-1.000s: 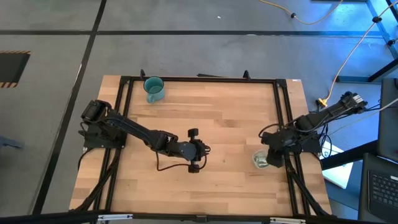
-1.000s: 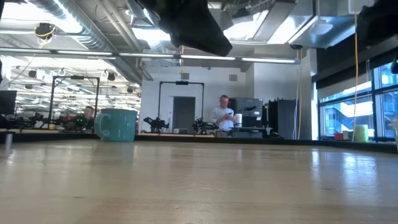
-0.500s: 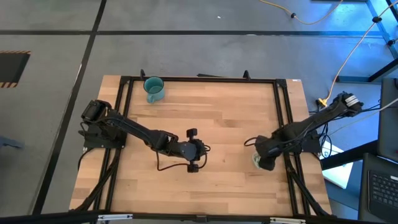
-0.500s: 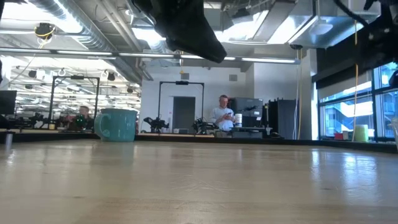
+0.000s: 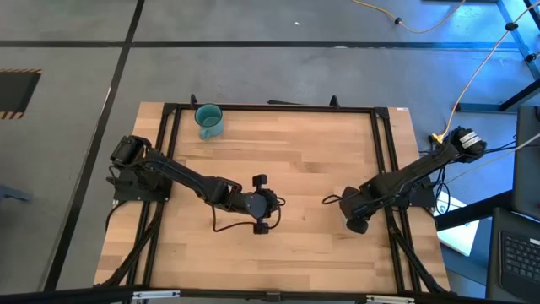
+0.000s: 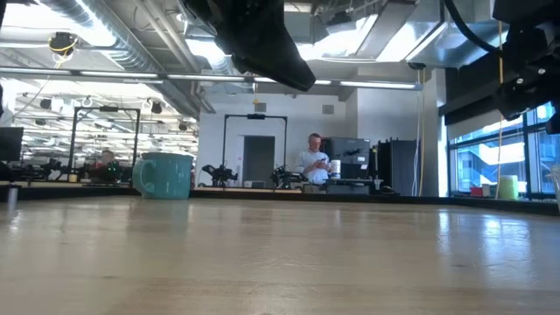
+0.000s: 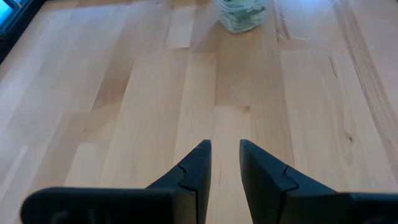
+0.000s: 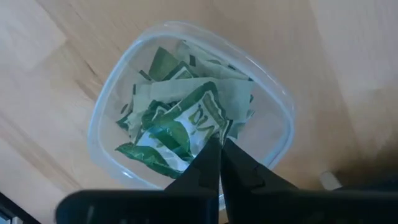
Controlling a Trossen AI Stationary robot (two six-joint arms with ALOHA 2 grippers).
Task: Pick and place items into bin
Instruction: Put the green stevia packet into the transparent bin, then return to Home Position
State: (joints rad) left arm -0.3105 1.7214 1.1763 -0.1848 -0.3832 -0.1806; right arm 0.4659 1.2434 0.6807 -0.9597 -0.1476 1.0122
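Two arms: you are watching the right one shifting.
Right gripper (image 8: 219,149): fingers together, now hovering directly over the bin (image 8: 277,99), covering it from above.
Left gripper (image 7: 225,163): staying mid-table, fingers slightly apart.
Items (image 8: 180,121): lying inside bin.

A light wooden table (image 5: 295,160) carries a teal mug (image 5: 207,120) and the clear bin (image 8: 273,109).

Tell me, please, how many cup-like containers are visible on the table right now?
2: a teal mug at the far left corner, and a clear bin of green packets near the right edge, directly under the right hand.
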